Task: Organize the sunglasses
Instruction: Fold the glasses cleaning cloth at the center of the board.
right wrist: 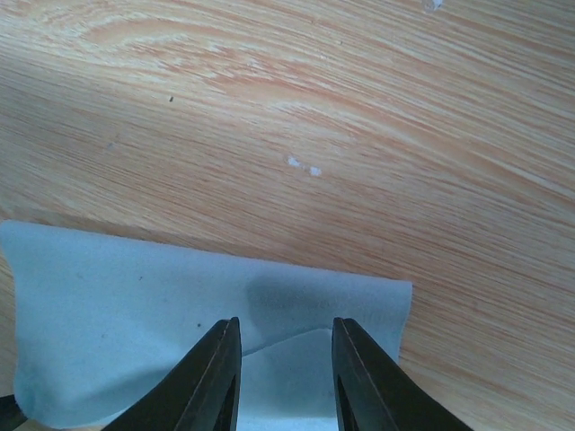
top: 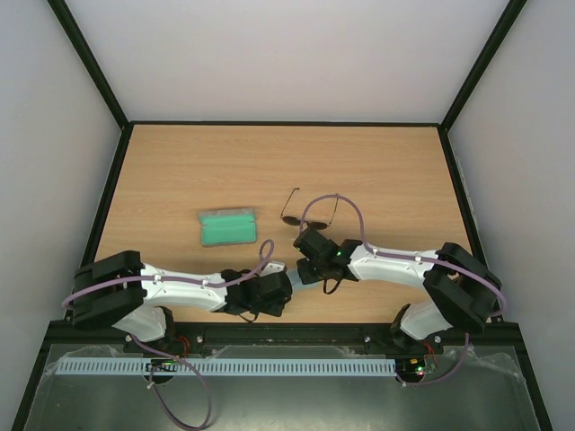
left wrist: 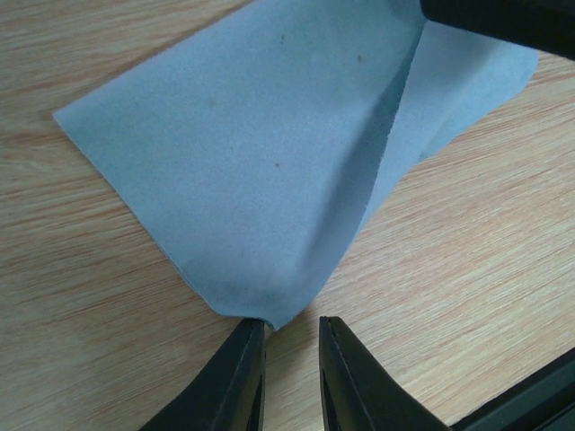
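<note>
The sunglasses (top: 310, 212), with a thin dark wire frame and dark round lenses, lie on the table right of the grey case with green lining (top: 227, 227). They do not show in either wrist view. The light blue cloth (left wrist: 269, 153) lies partly folded between the two grippers. My left gripper (left wrist: 292, 321) is open, its tips at the cloth's near corner, and nothing is between the jaws. My right gripper (right wrist: 286, 323) is open over the cloth (right wrist: 135, 332), and a folded cloth edge lies between its jaws. In the top view the left gripper (top: 286, 289) and right gripper (top: 310, 262) nearly meet.
The open case lies left of the table's centre. Dark frame rails and pale walls bound the wooden table (top: 269, 162). The right gripper's black body (left wrist: 503, 22) shows at the top right of the left wrist view.
</note>
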